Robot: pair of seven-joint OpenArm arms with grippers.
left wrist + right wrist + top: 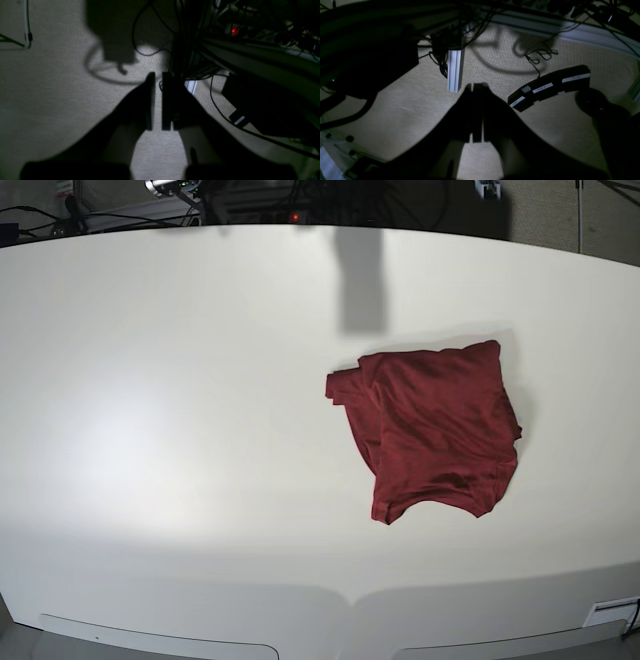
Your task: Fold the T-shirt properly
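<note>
Left gripper (157, 101) jaws slightly apart, right gripper (477, 113) jaws together; both empty over carpet, off the table (180, 430). Shirt (430, 430) lies crumpled right of centre. Risk: grabbing bunched layers, folding it crooked.

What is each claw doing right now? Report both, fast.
Left claw: slightly open, a narrow gap between the fingers, holding nothing.
Right claw: shut, holding nothing.
</note>
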